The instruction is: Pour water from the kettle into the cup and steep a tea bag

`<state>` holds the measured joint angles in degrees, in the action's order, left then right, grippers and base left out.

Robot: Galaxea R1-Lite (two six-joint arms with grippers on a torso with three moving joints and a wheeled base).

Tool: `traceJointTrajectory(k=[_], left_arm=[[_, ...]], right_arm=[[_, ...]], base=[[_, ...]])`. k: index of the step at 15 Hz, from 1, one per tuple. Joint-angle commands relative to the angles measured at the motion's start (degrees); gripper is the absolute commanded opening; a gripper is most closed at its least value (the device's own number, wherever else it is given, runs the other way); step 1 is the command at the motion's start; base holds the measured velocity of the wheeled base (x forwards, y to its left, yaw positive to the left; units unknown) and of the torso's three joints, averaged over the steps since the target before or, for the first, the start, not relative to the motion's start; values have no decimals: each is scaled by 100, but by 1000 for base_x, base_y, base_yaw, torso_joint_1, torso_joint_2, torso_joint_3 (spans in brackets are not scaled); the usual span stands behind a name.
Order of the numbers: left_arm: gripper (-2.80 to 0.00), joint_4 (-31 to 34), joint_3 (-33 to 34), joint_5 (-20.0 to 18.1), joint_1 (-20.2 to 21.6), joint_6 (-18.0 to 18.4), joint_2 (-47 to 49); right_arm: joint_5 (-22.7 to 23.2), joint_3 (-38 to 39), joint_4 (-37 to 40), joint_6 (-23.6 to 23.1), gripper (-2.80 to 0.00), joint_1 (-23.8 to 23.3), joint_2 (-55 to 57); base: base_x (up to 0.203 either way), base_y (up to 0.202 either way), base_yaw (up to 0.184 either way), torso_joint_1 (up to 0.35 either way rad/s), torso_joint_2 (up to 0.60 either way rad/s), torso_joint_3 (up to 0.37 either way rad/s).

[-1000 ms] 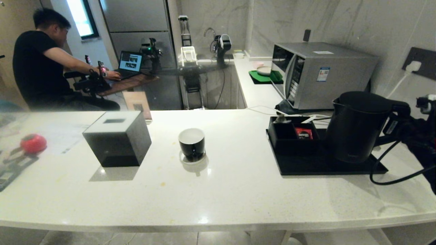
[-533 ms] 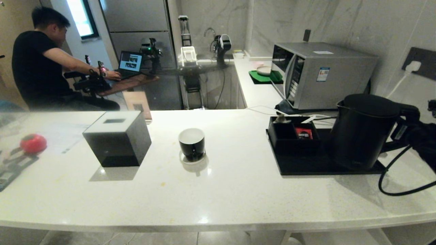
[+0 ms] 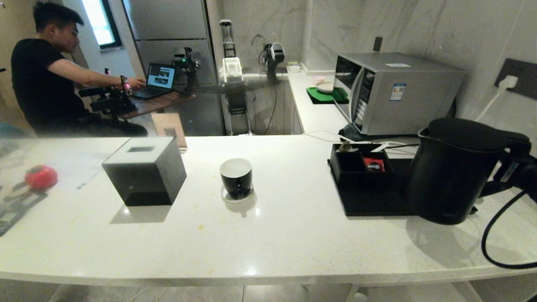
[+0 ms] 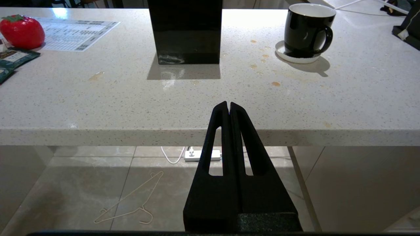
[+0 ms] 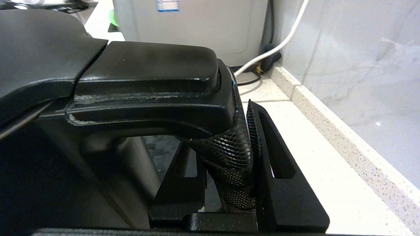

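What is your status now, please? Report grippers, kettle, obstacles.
Right gripper shut on kettle handle. Left gripper shut, idle just off counter edge. Cup stands empty; path clear.

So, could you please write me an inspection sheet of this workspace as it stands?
Surface: white counter, small brownish stains near the cup.
Job's things: kettle upright in the air, lifted off the black tray's right end; cup on its saucer, white inside; red sachet in the tray's box.
Clutter: black box, red strawberry-shaped thing, printed sheet.
Hands: right hand shut on the kettle's handle; left hand shut, empty, just off the counter's near edge.
Cables: black cable looping right of the kettle; white lead to the wall socket.
Surroundings: microwave, person at a laptop.
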<state>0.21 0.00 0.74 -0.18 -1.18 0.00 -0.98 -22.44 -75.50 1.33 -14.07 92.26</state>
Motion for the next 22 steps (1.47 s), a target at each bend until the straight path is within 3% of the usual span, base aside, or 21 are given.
traceJointTrajectory(k=[1, 6, 22], left_arm=[[-280, 1, 0, 5, 1, -5, 0], [-280, -3, 0, 5, 1, -5, 0], [-280, -2, 0, 3, 1, -5, 0]], right_arm=[[1, 67, -53, -1, -280, 63, -191], [228, 64, -64, -18, -280, 124, -305], [256, 187, -88, -19, -280, 185, -191]], base=[[0, 0, 0, 0, 0, 0], [0, 0, 0, 0, 0, 0], [0, 0, 0, 0, 0, 0]])
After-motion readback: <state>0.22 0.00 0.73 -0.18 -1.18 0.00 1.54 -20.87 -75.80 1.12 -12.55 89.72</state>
